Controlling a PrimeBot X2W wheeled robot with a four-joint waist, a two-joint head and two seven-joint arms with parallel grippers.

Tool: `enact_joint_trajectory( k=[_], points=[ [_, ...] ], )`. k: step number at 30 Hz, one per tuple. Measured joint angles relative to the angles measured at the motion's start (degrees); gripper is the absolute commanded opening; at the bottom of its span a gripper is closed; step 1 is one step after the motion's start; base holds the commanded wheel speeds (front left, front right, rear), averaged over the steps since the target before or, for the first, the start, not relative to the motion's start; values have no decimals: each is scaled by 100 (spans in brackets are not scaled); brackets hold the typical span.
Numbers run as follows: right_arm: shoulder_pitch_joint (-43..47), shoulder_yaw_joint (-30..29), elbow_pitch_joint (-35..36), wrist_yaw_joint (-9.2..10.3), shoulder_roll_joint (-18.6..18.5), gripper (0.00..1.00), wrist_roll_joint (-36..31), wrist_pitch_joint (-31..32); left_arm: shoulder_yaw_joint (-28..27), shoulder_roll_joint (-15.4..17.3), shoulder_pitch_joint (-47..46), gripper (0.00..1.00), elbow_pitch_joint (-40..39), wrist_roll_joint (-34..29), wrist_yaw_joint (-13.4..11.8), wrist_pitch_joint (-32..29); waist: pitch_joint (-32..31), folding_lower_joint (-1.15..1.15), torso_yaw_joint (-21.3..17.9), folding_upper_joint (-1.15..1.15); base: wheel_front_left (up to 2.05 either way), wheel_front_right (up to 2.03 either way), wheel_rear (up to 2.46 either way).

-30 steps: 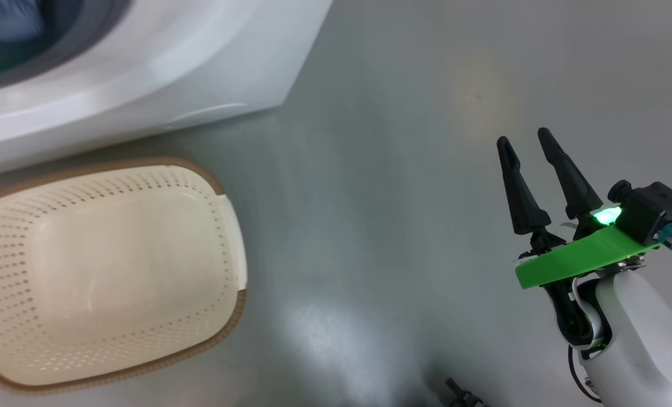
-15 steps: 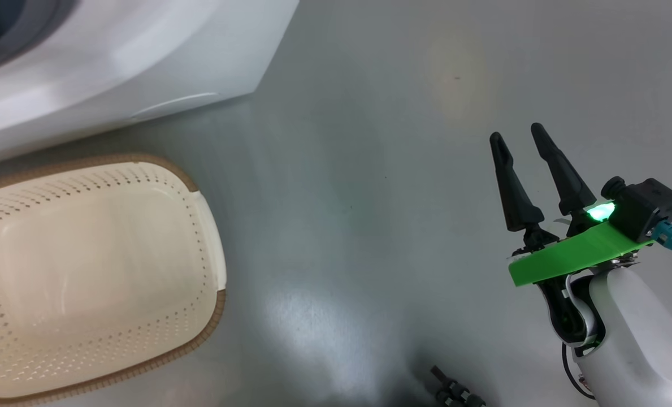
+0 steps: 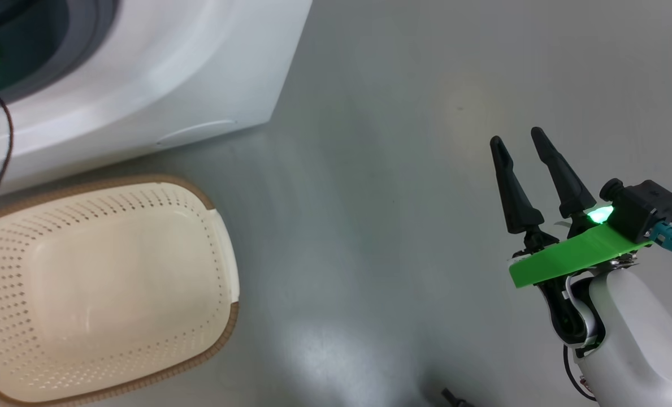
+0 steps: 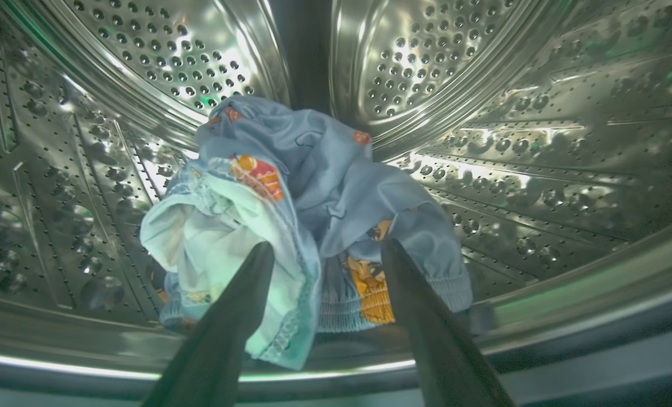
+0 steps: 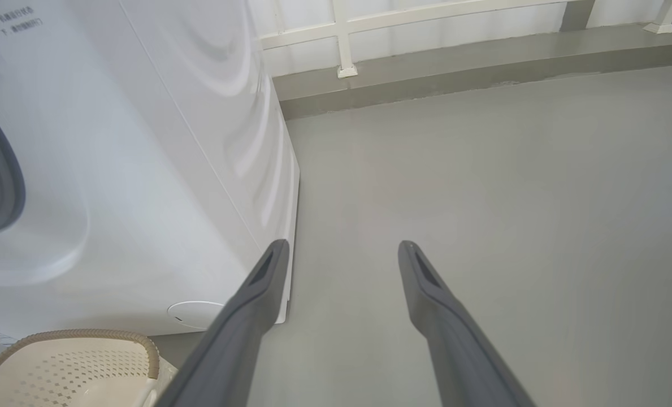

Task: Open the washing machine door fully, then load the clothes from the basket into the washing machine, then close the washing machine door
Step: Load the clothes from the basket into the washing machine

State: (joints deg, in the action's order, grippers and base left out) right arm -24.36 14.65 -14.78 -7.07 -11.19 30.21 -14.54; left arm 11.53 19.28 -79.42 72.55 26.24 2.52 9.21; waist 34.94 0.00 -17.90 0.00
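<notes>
At the centre of the left wrist view, the clothes lie bunched on the bottom of the steel drum, with the left gripper pointing at them, its fingers spread. Toward the right edge of the head view, the right gripper hangs over the grey floor, fingers apart and holding nothing. Lower left in that view, the basket sits just beside the washing machine.
</notes>
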Motion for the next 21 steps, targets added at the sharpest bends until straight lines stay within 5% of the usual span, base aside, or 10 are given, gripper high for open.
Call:
enact_joint_trajectory(
  k=[21],
  points=[
    [51, 179, -350, 0, -58, 100, 119, 0, 131, -256, 1695, 100, -164, 79, 324, 500, -1286, -1, 332, 0, 0, 0, 0]
  ],
)
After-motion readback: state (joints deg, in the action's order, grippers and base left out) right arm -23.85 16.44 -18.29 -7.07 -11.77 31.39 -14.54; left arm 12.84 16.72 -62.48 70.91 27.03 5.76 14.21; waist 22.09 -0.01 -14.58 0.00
